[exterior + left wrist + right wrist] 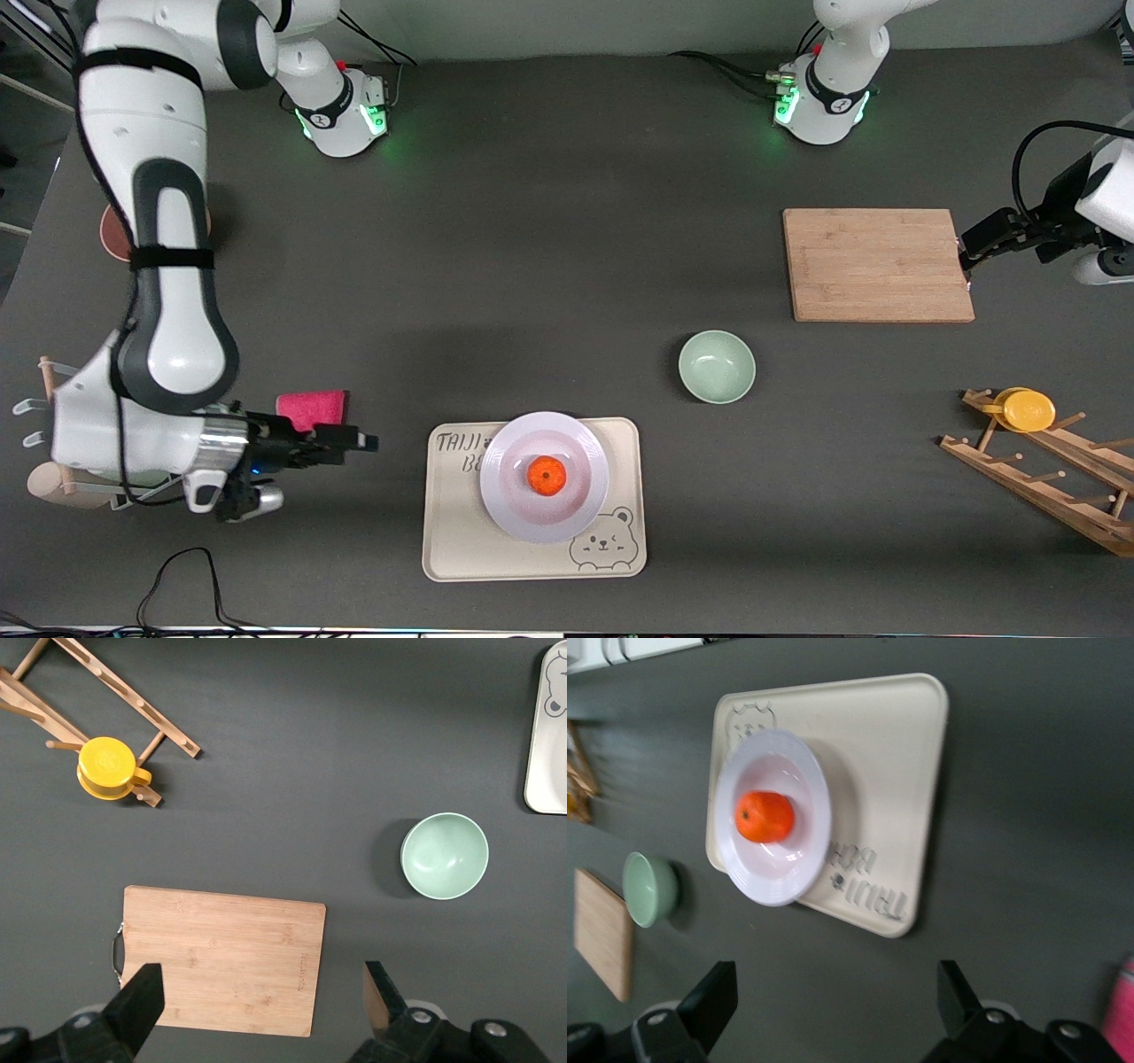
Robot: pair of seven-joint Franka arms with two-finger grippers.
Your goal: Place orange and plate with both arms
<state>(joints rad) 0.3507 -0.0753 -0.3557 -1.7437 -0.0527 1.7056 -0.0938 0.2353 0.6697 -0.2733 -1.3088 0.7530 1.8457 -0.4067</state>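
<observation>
The right gripper (368,440) is standing with its fingers wide apart and holding nothing, high over the table near the cream tray (461,540), at the right arm's end of it. The left gripper (966,257) is also spread open and empty, hanging at the edge of the wooden cutting board (877,264) (in the left wrist view, its two dark fingers (142,997) are showing far from each other).

The orange (547,475) is lying in the middle of the plate (580,496), and the plate is sitting on the cream tray, with a small part of its rim going over the tray's edge that is farther from the front camera. A bear drawing is showing at one corner of the tray.

A mint-green bowl (717,366) is standing on the table between the tray and the cutting board. A pink cloth (312,408) is lying just beside the right gripper. A yellow mug (1026,409) is resting on the wooden rack (1045,483) at the left arm's end.
</observation>
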